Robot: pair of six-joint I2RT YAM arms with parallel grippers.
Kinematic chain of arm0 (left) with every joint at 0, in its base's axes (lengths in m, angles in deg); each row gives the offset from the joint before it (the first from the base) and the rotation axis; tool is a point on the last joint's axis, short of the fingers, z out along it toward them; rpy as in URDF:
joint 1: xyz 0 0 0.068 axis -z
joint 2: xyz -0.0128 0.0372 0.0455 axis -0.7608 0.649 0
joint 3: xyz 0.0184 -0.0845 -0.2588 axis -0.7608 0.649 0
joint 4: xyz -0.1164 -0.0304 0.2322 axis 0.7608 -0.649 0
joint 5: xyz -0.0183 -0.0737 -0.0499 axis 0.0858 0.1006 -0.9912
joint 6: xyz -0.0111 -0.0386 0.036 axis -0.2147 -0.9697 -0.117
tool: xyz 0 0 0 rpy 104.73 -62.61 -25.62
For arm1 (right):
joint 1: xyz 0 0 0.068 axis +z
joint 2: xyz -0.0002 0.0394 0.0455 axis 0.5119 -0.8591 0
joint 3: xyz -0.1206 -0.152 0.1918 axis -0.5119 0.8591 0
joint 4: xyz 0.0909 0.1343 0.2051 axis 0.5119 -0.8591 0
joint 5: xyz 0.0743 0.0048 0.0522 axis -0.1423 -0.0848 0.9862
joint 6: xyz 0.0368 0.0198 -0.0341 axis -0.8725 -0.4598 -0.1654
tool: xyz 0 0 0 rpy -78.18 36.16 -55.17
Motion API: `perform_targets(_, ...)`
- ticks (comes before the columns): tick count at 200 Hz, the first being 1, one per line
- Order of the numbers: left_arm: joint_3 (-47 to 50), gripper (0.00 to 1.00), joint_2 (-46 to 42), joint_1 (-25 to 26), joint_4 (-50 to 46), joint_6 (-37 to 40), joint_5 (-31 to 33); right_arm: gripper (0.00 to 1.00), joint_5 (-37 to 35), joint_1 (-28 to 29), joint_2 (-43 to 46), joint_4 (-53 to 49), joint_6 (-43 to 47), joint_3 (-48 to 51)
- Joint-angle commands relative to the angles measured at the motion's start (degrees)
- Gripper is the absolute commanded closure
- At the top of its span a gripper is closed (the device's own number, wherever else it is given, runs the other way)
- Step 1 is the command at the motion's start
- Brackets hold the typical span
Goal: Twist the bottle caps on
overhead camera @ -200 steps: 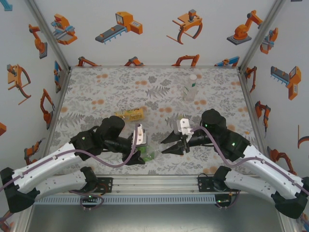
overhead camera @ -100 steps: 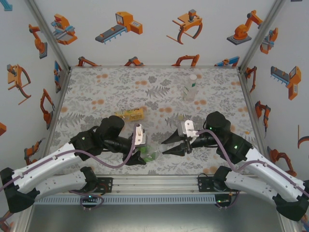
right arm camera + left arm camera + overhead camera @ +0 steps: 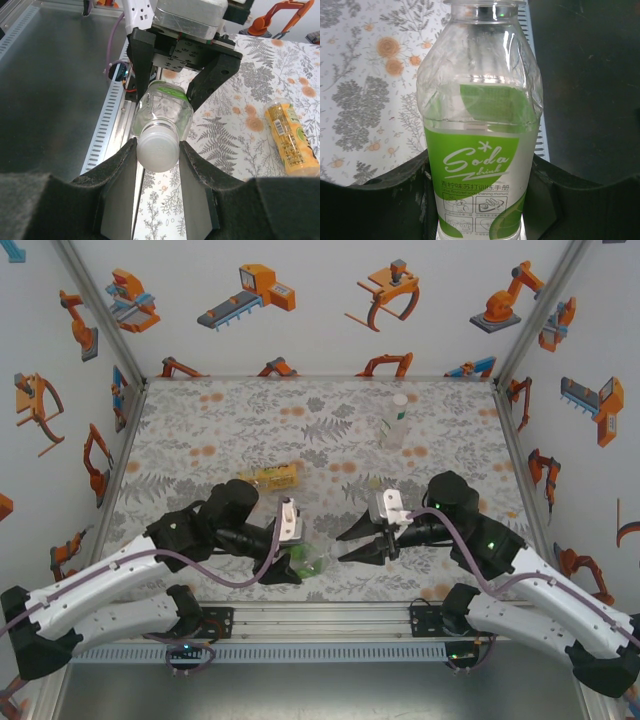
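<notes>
Since a second ago the right hand [image 3: 352, 545] has rolled at the wrist and shifted a little, its fingers now lying flatter as they point at the bottle's mouth. The bottle has edged slightly toward it, and over the last half-second almost nothing has changed.

At the near edge of the desk [image 3: 200, 440], left of the middle, the left hand [image 3: 288, 562] is clamped on the green-labelled soda bottle [image 3: 480, 150]. Its two dark fingers press the label from either side. The bottle is held lying over, neck toward the right arm, well above the desk. Farther back, behind the left wrist, the yellow-amber bottle [image 3: 270, 478] lies on its side, well apart from the work.

Near the middle of the near edge, the pale whitish cap [image 3: 157, 147] sits at the end of the soda bottle's neck, pinched between the right hand's fingers, one on each side. How far it has gone down the thread cannot be told.

Toward the far right corner the tall slim clear bottle [image 3: 396, 420] stands upright, untouched.

The step in hand looks to be the turning of the cap onto the soda bottle. The next move would call for the left hand to hold the bottle firm against twisting. The right hand would roll about the neck's axis, staying square to the mouth so the cap does not cross-thread. It would then loosen, roll back and pinch again for another turn.
</notes>
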Motion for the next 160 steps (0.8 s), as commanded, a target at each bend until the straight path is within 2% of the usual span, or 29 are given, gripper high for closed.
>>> perform_targets(1, 0.5, 1.00, -2.4, -0.1, 4.1, 0.3, 2.7, 1.00, -3.3, 0.4, 1.1, 1.7, -4.7, 1.4)
perform_targets(23, 0.3, 1.00, -2.4, -0.2, 4.4, 0.7, 5.1, 1.00, -6.2, 0.5, 1.7, 5.2, -10.6, 3.4)
perform_targets(51, 0.3, 1.00, -1.6, -0.1, 5.8, 0.5, 5.6, 1.00, -5.5, 1.1, 1.5, 10.5, -16.9, 5.8)
perform_targets(93, -0.7, 1.00, 0.5, -0.1, 3.9, 1.3, 5.6, 1.00, -7.5, 2.4, 2.6, 9.4, -14.9, 5.1)
perform_targets(160, -2.6, 1.00, 0.2, -0.1, -3.1, 3.8, 7.5, 1.00, -6.8, 2.6, 0.1, -5.3, -7.7, -1.5)
